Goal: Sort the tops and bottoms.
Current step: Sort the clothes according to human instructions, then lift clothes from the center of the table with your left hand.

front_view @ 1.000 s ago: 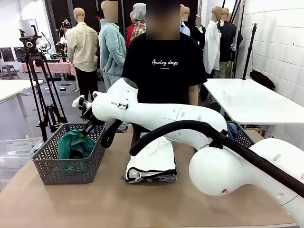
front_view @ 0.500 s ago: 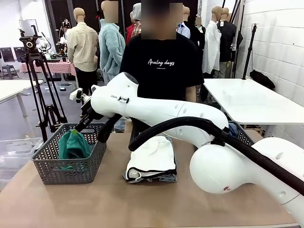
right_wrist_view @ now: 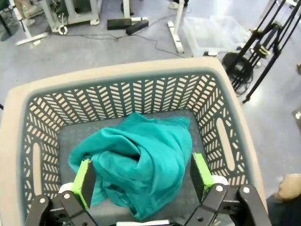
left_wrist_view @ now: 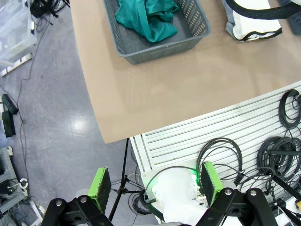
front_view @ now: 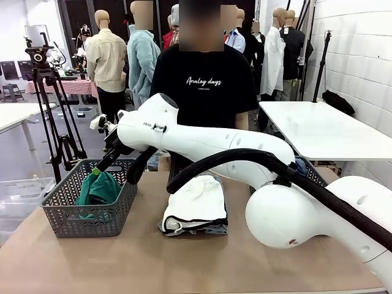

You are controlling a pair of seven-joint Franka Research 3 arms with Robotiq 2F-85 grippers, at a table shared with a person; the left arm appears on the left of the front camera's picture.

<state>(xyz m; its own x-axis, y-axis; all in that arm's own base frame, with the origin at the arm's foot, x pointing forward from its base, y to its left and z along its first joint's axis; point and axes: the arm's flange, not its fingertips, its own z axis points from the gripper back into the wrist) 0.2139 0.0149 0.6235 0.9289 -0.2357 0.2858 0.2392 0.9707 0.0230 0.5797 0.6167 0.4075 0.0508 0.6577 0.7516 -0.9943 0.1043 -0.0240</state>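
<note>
Nearest, the left gripper point(left_wrist_view: 155, 182) hangs off the table's point(front_view: 184, 263) near left corner, above the floor. Its green pads stand wide apart and hold nothing.

The right arm's bulky white elbow sits over the table's near right side. The arm stretches across the middle to a grey lattice basket point(front_view: 86, 222) on the left.

The right gripper point(right_wrist_view: 142, 181) hovers above that basket, jaws spread wide and empty. The teal-green shirt point(right_wrist_view: 141, 157) lies crumpled on the basket floor below the pads.

At mid-table a folded white shirt with black trim point(front_view: 196, 199) rests on a pale blue-grey garment point(front_view: 211, 229); just its edge shows.

Far right, a second basket point(front_view: 315, 177) peeks from behind the arm, with dark blue cloth point(front_view: 300, 166) in it.

A person in a black T-shirt point(front_view: 205, 86) stands at the far side.
</note>
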